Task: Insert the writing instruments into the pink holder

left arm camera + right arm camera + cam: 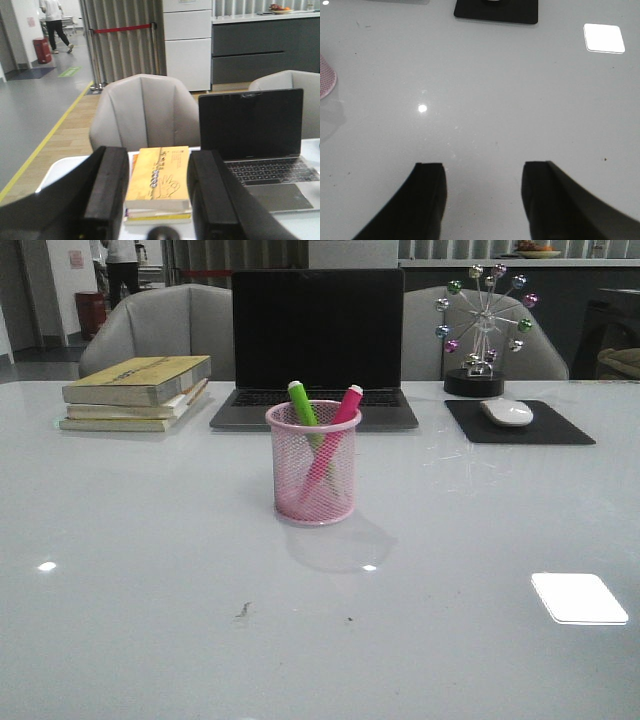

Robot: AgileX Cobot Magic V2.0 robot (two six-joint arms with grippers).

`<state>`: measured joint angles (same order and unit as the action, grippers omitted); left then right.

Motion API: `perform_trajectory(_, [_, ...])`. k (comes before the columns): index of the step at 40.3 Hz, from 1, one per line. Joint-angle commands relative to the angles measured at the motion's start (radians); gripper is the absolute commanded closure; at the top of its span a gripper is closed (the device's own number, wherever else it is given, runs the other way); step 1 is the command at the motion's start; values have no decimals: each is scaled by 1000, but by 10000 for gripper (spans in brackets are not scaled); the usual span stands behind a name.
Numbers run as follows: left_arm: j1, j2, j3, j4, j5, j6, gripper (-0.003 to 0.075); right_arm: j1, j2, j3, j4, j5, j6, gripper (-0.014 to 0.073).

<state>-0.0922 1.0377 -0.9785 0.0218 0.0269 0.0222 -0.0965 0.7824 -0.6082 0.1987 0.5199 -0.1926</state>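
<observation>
- Front view: the pink holder stands upright on the white table, in front of the laptop, with the stack of books off to its left and the mouse on its black pad off to its right.
- Both writing instruments are already in it: the green highlighter leans with its top toward the left, the pink highlighter leans with its top toward the right, and their long axes cross inside the mesh.
- Each rests slanted, I reckon, because it is longer than the cup is tall, so the foot sits on the base and the shaft props on the rim. Neither arm shows in this view, and the job looks done.
- Left wrist view: the left gripper is about half open with nothing between its fingers; through the gap I see the books and, beyond, a grey chair and the laptop. It looks raised and aimed level across the desk, which suits an arm still moving, clear of the cup. The holder is out of this view.
- Right wrist view: the right gripper is also parted and empty, hanging over bare table. Only an edge of the holder's pink mesh shows at the frame's side, well apart from the fingers; the black pad lies farther off.
</observation>
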Motion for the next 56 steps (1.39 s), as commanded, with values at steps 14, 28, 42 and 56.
perform_trajectory(14, [16,-315,311,3,-27,1,371,-8,-10,-27,5,-38,-6,141])
perform_trajectory(28, [16,-422,420,3,20,1,371,-8,-10,-27,5,-39,-6,141])
perform_trajectory(42, [16,-422,420,3,28,1,379,-8,-10,-27,5,-40,-6,417])
perform_trajectory(56, [16,-422,420,3,28,1,439,-8,-10,-27,74,-40,-6,537])
